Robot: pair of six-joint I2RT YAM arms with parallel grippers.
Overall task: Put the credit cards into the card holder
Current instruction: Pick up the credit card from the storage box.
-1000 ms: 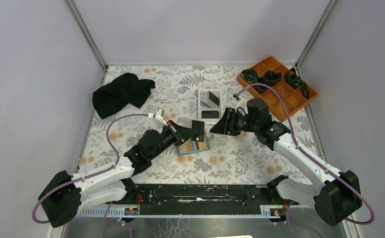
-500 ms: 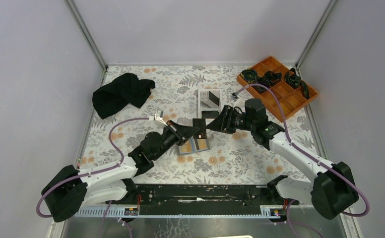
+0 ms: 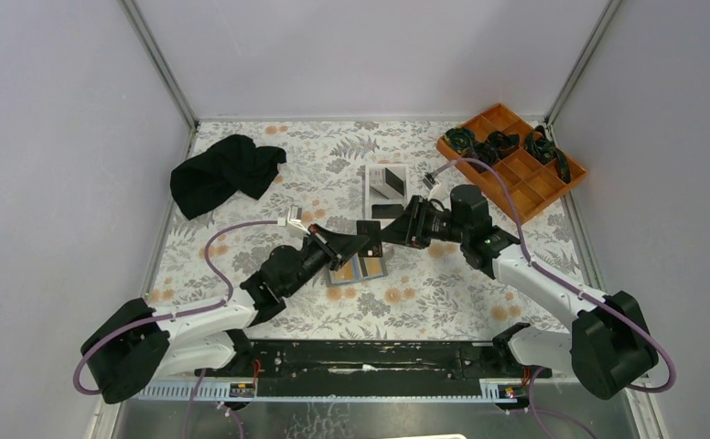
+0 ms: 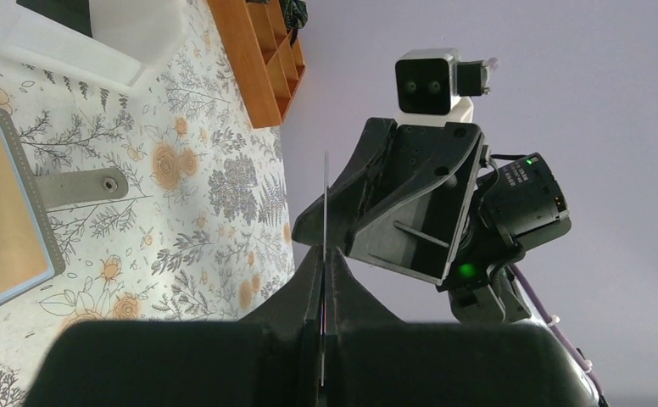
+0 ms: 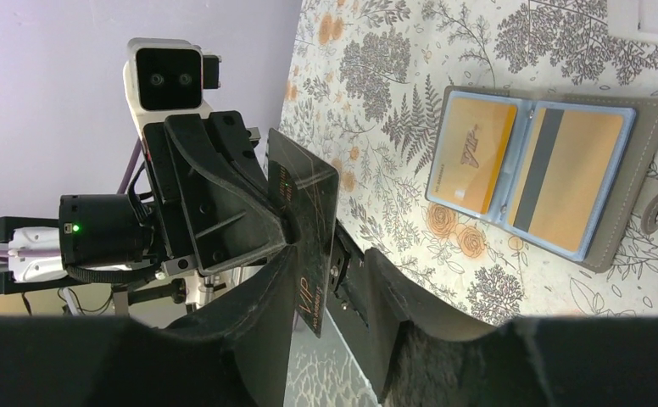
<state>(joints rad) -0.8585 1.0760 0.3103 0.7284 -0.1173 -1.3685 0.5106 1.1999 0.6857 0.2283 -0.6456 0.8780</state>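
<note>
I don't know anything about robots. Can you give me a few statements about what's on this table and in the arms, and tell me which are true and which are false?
1. The left gripper has its jaws shut on a black card. True.
2. The card holder lies closed. False: it lies open, with two orange-gold cards in its slots.
3. The orange compartment tray sits at the table's far right corner. True.
4. The black cloth lies inside the white tray. False: it lies on the table at the far left, apart from the tray.
5. The black card rests flat on the table. False: it is held up in the air.
</note>
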